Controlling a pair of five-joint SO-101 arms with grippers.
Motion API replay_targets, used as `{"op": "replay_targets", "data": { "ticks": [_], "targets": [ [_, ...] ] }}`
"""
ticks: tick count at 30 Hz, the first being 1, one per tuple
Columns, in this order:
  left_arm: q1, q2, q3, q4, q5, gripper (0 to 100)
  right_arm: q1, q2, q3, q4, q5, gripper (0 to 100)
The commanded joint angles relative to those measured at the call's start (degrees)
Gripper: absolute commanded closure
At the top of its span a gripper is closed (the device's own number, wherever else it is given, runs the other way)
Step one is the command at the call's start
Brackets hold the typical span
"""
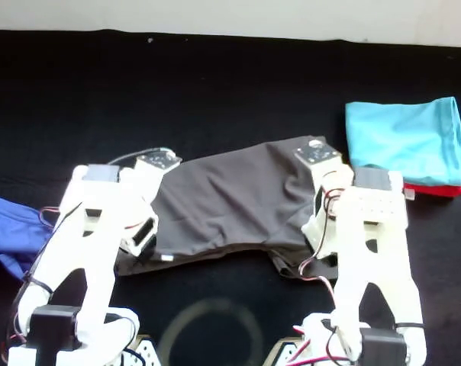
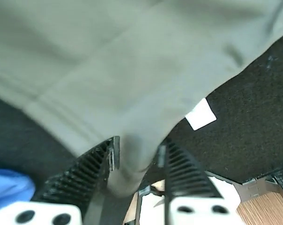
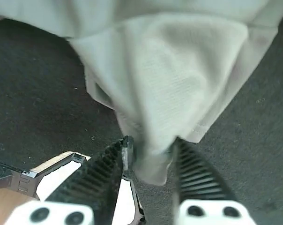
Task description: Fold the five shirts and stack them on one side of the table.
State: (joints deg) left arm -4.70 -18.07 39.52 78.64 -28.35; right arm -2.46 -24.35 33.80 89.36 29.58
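1. The grey shirt (image 1: pixel 230 198) is spread across the middle of the worktop (image 1: pixel 215 84), nearer its near edge. Its long axis runs from the left side to the right, roughly along that edge.
2. The left tool (image 2: pixel 137 154) is part open, and a bunched fold of the grey shirt lies between its fingers at the shirt's left end.
3. The right tool (image 3: pixel 151 154) is likewise part open around a gathered corner of the shirt at its right end. The cloth is still to be held at both ends, one end to each arm.
4. A cyan shirt (image 1: pixel 406 141) is seen folded on top of a red shirt (image 1: pixel 433 190) at the right edge of the worktop. This stack lies beyond the shirt's right end, so the right arm is judged the nearer to it.
5. A blue shirt (image 1: pixel 9 229) lies crumpled at the left edge, beside the left arm.
6. The next move is judged to turn on both ends being carried together across the shirt's short axis.
7. A white tag (image 2: pixel 201 115) is attached at the shirt's edge near the left tool. No writing can be read on it, and no brand can be made out elsewhere.
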Motion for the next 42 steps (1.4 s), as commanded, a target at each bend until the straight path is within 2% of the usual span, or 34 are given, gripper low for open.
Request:
{"op": "replay_targets", "data": {
  "ticks": [1, 5, 8, 10, 11, 13, 14, 16, 19, 27, 32, 36, 42],
  "targets": [
    [-4.62, -2.24, -8.48, 3.52, -0.79, 84, -2.77, -5.58, -0.31, -1.19, 0.26, 82.9],
    [-9.80, -2.24, -18.59, 6.77, -0.62, 85, -3.30, -13.23, -0.31, -4.62, 0.26, 82.9],
    [-11.03, -1.71, -20.53, 6.07, 0.18, 86, -3.12, -18.95, -0.31, -8.22, 0.18, 82.9],
    [-10.68, -1.63, -18.59, 2.81, 2.73, 93, -3.21, -21.32, -0.31, -11.12, -2.02, 83.6],
    [-9.80, -1.36, -17.10, 0.26, 3.87, 99, -3.30, -21.58, -0.31, -12.88, -3.87, 85.9],
    [-8.13, 0.04, -13.85, -4.48, 5.01, 97, -3.38, -20.09, -0.31, -15.78, -7.03, 96.4],
    [-6.99, 1.19, -12.62, -6.59, 5.10, 98, -3.56, -18.59, -0.31, -16.75, -8.35, 99.8],
    [-5.41, 4.09, -10.86, -10.46, 5.19, 99, -4.62, -14.29, -0.84, -17.98, -10.20, 97.4],
    [-5.05, 10.07, -10.77, -15.12, 5.19, 99, -5.76, -4.97, -5.14, -19.91, -13.01, 99.3],
    [-5.58, 28.88, -17.01, -24.53, 5.19, 99, -6.46, 25.01, -30.99, -22.20, -22.07, 99.3],
    [-9.63, 38.99, -28.79, -23.30, 5.19, 99, -6.46, 41.10, -43.91, -22.46, -22.42, 99.2],
    [-13.05, 47.60, -42.77, -16.00, 4.84, 99, -6.37, 50.77, -50.33, -22.20, -22.33, 99.2],
    [-16.48, 64.57, -72.92, -4.13, 4.84, 99, -4.79, 56.84, -56.48, -22.64, -22.24, 99.2]
  ]
}}
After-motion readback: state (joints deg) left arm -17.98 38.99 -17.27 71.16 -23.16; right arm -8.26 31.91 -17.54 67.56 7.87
